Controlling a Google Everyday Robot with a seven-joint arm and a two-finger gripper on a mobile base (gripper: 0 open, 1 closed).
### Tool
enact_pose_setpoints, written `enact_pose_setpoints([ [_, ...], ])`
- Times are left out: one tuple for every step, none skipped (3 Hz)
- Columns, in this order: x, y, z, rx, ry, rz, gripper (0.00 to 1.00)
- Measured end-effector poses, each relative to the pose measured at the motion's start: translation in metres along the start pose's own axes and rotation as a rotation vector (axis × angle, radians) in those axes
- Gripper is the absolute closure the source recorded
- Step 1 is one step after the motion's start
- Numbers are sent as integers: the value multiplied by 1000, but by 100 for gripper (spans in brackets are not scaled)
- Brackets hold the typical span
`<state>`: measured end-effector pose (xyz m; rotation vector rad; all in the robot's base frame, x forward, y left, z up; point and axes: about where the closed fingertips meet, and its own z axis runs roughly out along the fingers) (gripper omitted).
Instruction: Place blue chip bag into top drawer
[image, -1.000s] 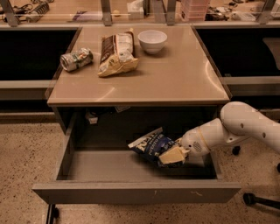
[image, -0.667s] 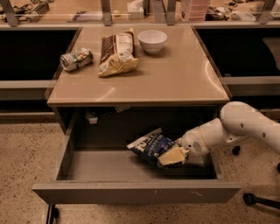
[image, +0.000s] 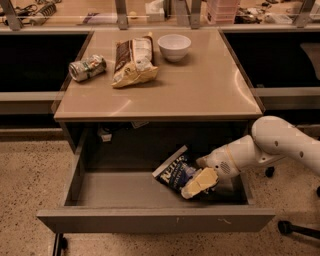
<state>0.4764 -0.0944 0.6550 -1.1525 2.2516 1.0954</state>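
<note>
- Blue chip bag (image: 174, 172) destination, top drawer (image: 150, 220), is standing pulled wide open under table (image: 200, 90), giving reach-in room.
- Arm (image: 280, 142) is reaching in over drawer's side wall, staying below tabletop.
- Bag is resting tilted inside drawer, now released.
- Gripper (image: 198, 183) is touching bag's lower edge.

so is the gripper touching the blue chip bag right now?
Touching. The camera view shows the gripper lying across the right end of the blue chip bag, no gap between them, both inside the open top drawer.
</note>
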Motion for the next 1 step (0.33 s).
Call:
enact_pose_setpoints([
  [0,0,0,0,0,0,0],
])
